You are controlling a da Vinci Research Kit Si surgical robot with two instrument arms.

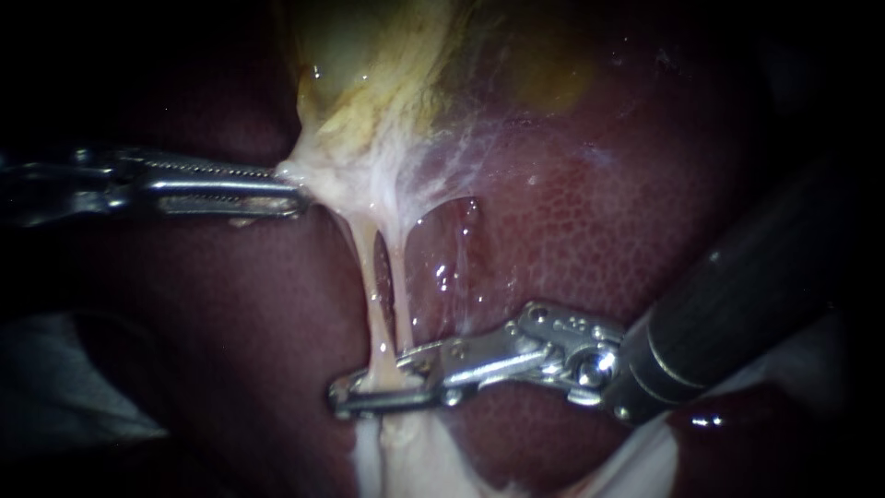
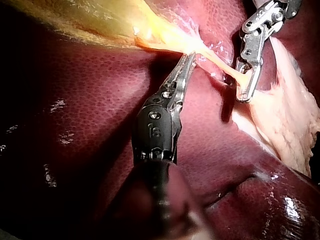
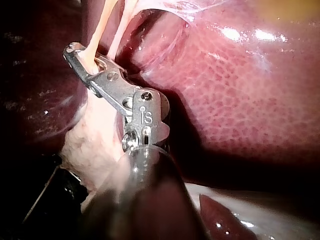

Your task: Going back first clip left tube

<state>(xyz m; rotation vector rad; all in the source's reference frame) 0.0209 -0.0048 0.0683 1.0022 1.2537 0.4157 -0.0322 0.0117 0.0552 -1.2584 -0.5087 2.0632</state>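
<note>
The right instrument (image 1: 355,392), entering from 4 o'clock, should probably back straight out along its shaft without snagging the left tube (image 1: 373,286). Its jaws stand slightly parted, with that tube between them at 6 o'clock. At 9 o'clock, the left instrument (image 1: 293,189) clenches pale tissue (image 1: 318,175) below the gallbladder (image 1: 369,65).

**Colours and surface pattern**

Liver (image 1: 590,240): deep maroon, with a fine pale net of small cells all over and wet white glints.
Gallbladder (image 1: 369,55): yellow-green with an ochre patch, fading into white strands.
Left tube (image 1: 372,295) and right tube (image 1: 404,277): cream, tinged pink.
Left instrument (image 1: 297,195): silver-grey, with a row of fine teeth.
Right instrument (image 1: 343,398): bright silver tip, black shaft with thin pale rings.
Tissue flap (image 1: 387,461): off-white.
</note>
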